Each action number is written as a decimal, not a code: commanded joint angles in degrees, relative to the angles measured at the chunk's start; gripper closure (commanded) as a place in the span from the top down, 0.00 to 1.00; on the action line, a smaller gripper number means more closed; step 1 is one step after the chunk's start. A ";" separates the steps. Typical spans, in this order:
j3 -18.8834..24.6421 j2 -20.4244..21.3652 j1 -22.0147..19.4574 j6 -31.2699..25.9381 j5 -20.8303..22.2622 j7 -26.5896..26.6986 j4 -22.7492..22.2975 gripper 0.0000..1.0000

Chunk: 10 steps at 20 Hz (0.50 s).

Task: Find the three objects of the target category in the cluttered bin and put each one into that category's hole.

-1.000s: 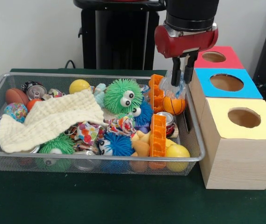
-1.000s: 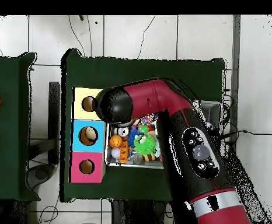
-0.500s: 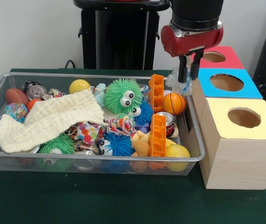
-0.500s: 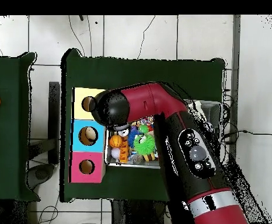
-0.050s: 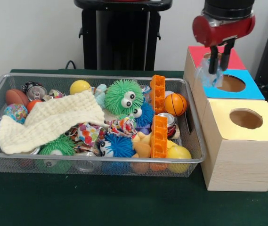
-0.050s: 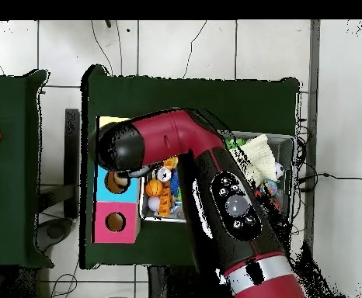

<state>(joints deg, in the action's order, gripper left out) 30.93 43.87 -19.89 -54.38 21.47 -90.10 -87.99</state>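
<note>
1. Midway, the gripper (image 5: pixel 217 66) gripped a clear crumpled item (image 5: pixel 206 75), perhaps plastic, over the blue box (image 5: pixel 247 89), at nine o'clock of its hole (image 5: pixel 231 83).
2. Dropping it remained; I judged further targets might lie in the bin (image 5: pixel 101 161).

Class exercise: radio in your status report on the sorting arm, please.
Pincer shut on clear crumpled item. Hanging just left of blue box's hole. Nothing blocking the hole.

Gripper (image 5: pixel 217 66): we see it pinching a clear crumpled item (image 5: pixel 206 75).
Position: above blue box (image 5: pixel 247 88).
</note>
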 commanded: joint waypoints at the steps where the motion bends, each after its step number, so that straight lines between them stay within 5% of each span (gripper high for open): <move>1: 2.28 0.97 2.15 -2.09 -2.69 -1.83 -2.30 0.00; 10: -0.40 -1.29 4.56 0.83 -2.11 -2.49 -1.09 0.00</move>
<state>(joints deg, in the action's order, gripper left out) 30.94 44.70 -15.10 -54.38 19.46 -90.10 -87.95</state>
